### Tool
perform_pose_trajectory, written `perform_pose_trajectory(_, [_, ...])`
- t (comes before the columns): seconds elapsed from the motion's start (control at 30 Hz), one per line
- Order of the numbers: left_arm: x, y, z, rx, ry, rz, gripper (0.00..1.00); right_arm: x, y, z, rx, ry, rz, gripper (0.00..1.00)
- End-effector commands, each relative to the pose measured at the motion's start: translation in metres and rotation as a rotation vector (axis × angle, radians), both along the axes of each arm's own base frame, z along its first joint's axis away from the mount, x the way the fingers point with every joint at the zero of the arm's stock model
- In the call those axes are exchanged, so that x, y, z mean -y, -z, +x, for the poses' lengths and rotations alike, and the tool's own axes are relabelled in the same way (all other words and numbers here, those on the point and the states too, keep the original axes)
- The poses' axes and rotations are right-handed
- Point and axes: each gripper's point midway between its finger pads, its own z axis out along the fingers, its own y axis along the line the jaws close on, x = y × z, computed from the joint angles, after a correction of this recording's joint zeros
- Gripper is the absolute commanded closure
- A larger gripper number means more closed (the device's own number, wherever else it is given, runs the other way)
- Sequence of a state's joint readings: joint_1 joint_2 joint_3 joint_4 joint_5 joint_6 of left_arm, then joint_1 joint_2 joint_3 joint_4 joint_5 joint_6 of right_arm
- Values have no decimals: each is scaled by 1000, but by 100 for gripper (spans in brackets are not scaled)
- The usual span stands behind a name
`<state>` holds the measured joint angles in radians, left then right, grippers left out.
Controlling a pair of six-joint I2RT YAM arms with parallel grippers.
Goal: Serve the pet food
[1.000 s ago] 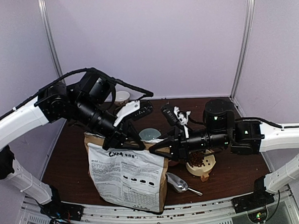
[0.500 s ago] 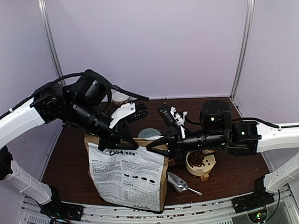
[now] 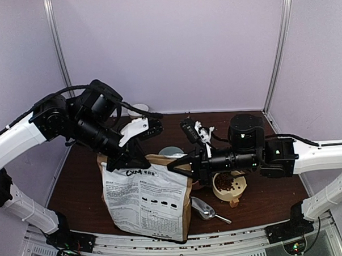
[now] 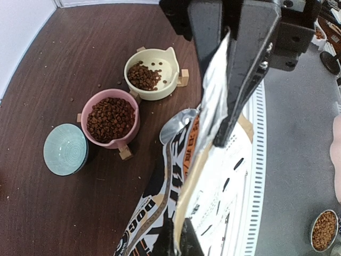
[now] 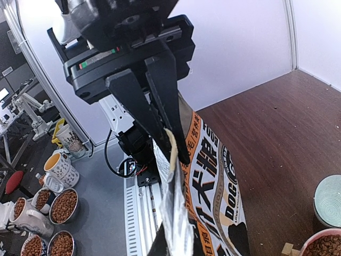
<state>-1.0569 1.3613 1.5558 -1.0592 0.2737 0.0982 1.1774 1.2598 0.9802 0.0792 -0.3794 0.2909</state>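
Top external view: my left gripper (image 3: 131,161) and my right gripper (image 3: 181,164) sit close together on the top edge of the paper bag (image 3: 146,200), which stands upright near the front of the table (image 3: 77,183). From the left wrist I see my two dark fingers (image 4: 250,58) clamped flat on the bag's foil-lined lip, with only that thin sheet between them. Close by on the same lip, my right gripper's fingertips pinch it too. The right wrist view shows this from the other side, the lip running straight from my right jaws up to the left ones. I cannot tell whether the bag's base rests on the wood. The pet food (image 4: 111,118) fills most of the pink bowl (image 4: 134,128), and a smaller heap lies to one side of the cream bowl (image 4: 165,64) just beside it. Both bowls stand on small wooden feet, on the right arm's side of the bag. A teal bowl (image 4: 65,149) sits just beside the pink one. A silver scoop (image 3: 203,207) lies on the table by the bag's lower right corner, in front of the cream bowl, and a few loose pellets are scattered over the wood.
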Motion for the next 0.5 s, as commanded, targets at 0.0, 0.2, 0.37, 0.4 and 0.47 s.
perform_pose_trajectory(0.0, [-32, -2, 19, 47, -101, 50, 98, 6, -25, 2, 39, 12, 47, 100])
perform_pose_trajectory(0.2, [-49, -5, 31, 61, -155, 46, 100, 11, -22, 3, 44, 27, 39, 100])
perform_pose_trajectory(0.37, [-62, -2, 41, 83, -203, 85, 85, 14, -22, 3, 48, 33, 35, 100])
perform_pose_trajectory(0.4, [-65, 0, 43, 91, -214, 102, 82, 14, -23, 3, 49, 34, 35, 100])
perform_pose_trajectory(0.47, [-71, 5, 47, 104, -232, 137, 82, 16, -23, 3, 53, 36, 35, 100])
